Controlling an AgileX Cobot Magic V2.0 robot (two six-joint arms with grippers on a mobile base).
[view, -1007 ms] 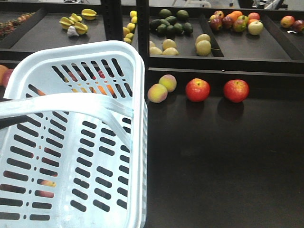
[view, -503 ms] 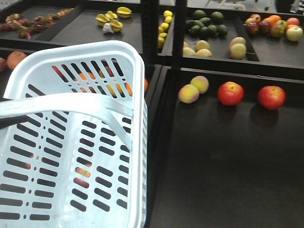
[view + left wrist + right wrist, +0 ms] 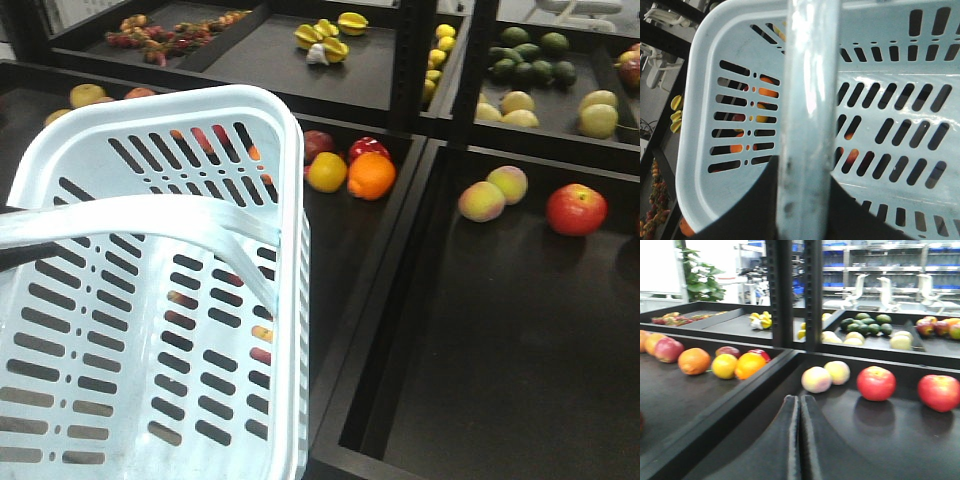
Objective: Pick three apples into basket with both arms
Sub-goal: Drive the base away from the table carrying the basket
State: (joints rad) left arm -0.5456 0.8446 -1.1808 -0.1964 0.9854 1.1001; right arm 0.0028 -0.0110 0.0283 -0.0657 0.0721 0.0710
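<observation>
Across the front view's left, the basket (image 3: 150,105) shows with its near end cut off. Behind its handle (image 3: 807,100) the left gripper (image 3: 760,200) is only a dark shape, closed on the handle. The right gripper (image 3: 800,440) is clenched empty; two apples (image 3: 876,383) lie beyond it on the dark shelf (image 3: 880,440)

Right end effector (image 3: 799,400): two smooth matte-black tapered fingers (image 3: 787,440). Left end effector (image 3: 804,172): plain black.
</observation>
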